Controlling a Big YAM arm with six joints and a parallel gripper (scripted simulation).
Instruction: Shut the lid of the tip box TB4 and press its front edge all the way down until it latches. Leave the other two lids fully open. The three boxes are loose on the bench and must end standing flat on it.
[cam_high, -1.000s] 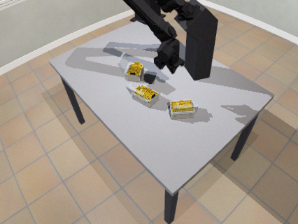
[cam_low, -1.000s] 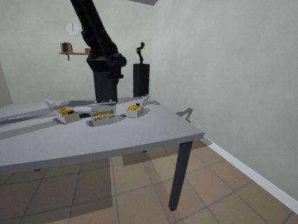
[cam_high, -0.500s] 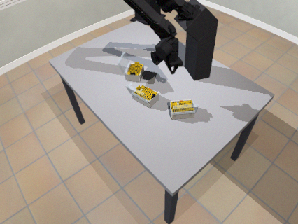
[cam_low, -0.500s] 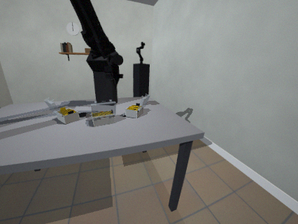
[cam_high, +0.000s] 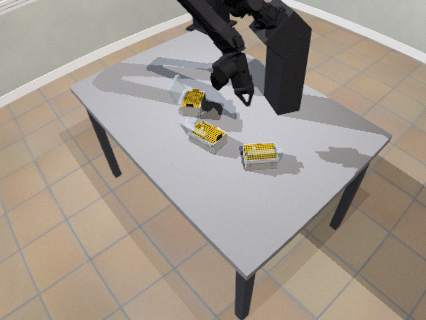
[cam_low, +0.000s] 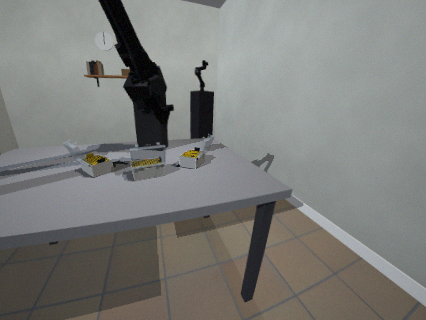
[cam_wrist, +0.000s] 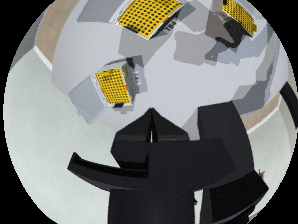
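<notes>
Three white tip boxes filled with yellow tips stand on the grey table (cam_high: 200, 205) (cam_low: 125, 200). The far box (cam_high: 193, 100) (cam_low: 96, 165) (cam_wrist: 113, 87), the middle box (cam_high: 208, 134) (cam_low: 146, 165) (cam_wrist: 150, 12) and the near-right box (cam_high: 260, 153) (cam_low: 192, 159) (cam_wrist: 238, 15) all have their clear lids open. I cannot read any labels, so I cannot tell which is TB4. My gripper (cam_high: 247, 100) (cam_wrist: 151, 111) is shut and empty. It hangs above the table, to the right of the far box and touching none of the boxes.
The arm's tall black pedestal (cam_high: 285, 65) (cam_low: 150, 125) stands on the table just behind the gripper. In the exterior view the open lids stick up and outward from the boxes. The table edges are well away from the boxes.
</notes>
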